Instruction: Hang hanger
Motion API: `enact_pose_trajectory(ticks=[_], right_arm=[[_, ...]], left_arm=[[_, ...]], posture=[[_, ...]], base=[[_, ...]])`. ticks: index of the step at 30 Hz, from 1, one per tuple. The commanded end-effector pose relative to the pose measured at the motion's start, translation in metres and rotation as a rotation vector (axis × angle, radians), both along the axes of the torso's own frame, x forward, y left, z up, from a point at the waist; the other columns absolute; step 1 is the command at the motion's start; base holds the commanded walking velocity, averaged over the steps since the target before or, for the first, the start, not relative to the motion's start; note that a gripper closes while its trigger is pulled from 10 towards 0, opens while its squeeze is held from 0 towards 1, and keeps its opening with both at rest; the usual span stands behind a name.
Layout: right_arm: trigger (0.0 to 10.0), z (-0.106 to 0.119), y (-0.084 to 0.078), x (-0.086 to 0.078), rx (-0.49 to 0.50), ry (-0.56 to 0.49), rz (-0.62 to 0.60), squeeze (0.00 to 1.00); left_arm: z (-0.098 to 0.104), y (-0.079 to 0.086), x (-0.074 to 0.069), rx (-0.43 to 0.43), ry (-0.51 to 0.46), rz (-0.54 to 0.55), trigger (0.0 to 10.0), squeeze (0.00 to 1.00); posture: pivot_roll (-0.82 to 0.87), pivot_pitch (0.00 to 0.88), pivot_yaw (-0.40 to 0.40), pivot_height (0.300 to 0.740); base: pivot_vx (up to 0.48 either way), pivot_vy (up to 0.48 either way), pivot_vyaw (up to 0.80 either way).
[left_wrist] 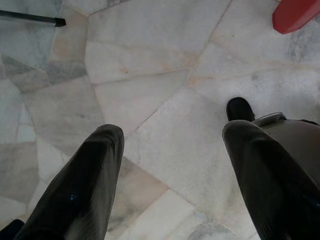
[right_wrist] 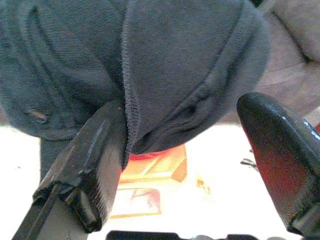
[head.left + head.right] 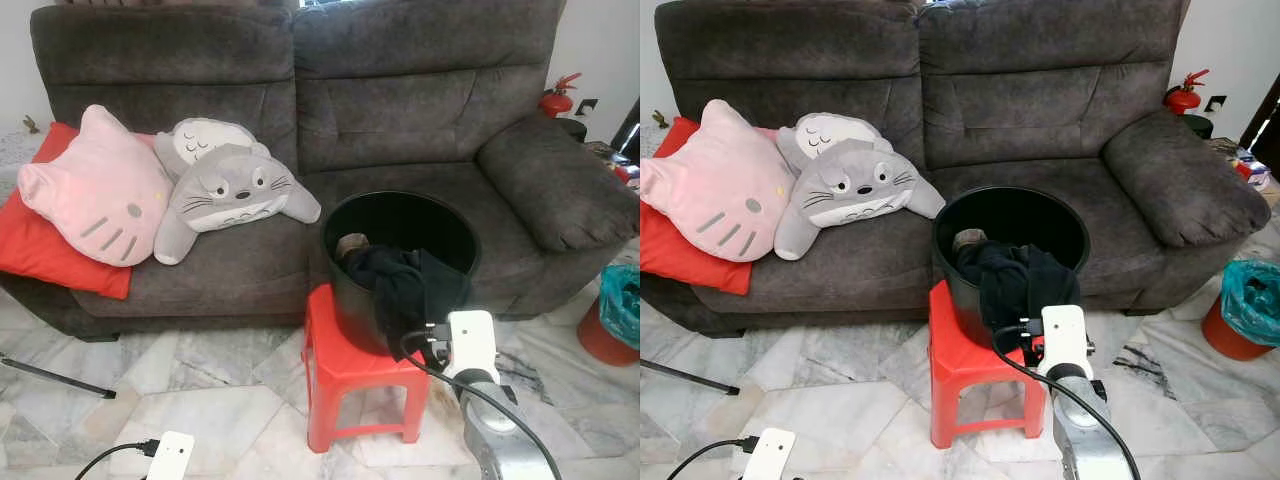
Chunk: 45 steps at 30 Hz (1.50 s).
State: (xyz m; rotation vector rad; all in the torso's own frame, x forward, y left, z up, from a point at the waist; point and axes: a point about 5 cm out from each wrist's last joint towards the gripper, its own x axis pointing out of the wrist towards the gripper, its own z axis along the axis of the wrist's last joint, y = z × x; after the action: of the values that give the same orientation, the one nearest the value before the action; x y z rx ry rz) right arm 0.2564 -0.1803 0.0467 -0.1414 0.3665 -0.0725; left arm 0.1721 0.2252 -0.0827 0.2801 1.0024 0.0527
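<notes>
A black bucket point(image 3: 345, 215) stands on a red plastic stool point(image 3: 335, 355) in front of the sofa. A dark garment point(image 3: 398, 282) lies in it and hangs over its front rim. My right gripper point(image 2: 185, 107) is open at that hanging fold. One finger point(image 2: 100, 150) touches the cloth point(image 2: 165, 65) and the other finger point(image 2: 272, 140) stands apart from it. The white right wrist unit point(image 3: 470, 342) sits just below the bucket's front. My left gripper point(image 1: 172, 130) is open, over the marble floor, holding nothing.
A grey sofa point(image 3: 420, 100) carries a pink cat cushion point(image 3: 95, 190), a grey plush point(image 3: 230, 190) and a red cushion point(image 3: 40, 250). A red bin with a teal bag point(image 3: 615, 320) stands at the right. A thin black rod point(image 3: 55, 375) lies on the floor at the left.
</notes>
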Motion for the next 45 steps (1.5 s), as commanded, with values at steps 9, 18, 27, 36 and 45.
enact_pose_trajectory(ticks=[9, 18, 27, 36, 45], right_arm=[[10.0, -0.001, 0.0, 0.003, -0.005, -0.018, -0.031, 0.0], [10.0, -0.003, 0.014, 0.008, 0.058, -0.048, 0.049, 0.0], [10.0, -0.006, 0.015, 0.011, 0.148, -0.064, 0.041, 0.0], [10.0, -0.012, 0.001, 0.009, 0.086, -0.057, -0.068, 0.0], [10.0, -0.02, -0.001, 0.003, 0.044, -0.051, -0.107, 0.0]], left_arm=[[-0.001, 0.003, -0.003, 0.021, 0.014, -0.016, 10.0, 0.0], [-0.001, 0.004, -0.003, 0.024, 0.014, -0.015, 10.0, 0.0], [-0.001, 0.003, -0.003, 0.024, 0.013, -0.02, 10.0, 0.0], [0.0, 0.004, -0.003, 0.028, 0.011, -0.024, 10.0, 0.0], [-0.001, 0.004, -0.004, 0.031, 0.011, -0.032, 10.0, 0.0]], posture=[[-0.14, 0.0, 0.033, 0.74], [-0.14, 0.0, 0.034, 0.74], [-0.13, 0.0, 0.033, 0.74], [-0.13, 0.0, 0.034, 0.74], [-0.13, 0.0, 0.035, 0.74]], base=[[0.0, 0.0, 0.0], [0.0, 0.0, 0.0], [0.0, 0.0, 0.0], [0.0, 0.0, 0.0], [0.0, 0.0, 0.0]])
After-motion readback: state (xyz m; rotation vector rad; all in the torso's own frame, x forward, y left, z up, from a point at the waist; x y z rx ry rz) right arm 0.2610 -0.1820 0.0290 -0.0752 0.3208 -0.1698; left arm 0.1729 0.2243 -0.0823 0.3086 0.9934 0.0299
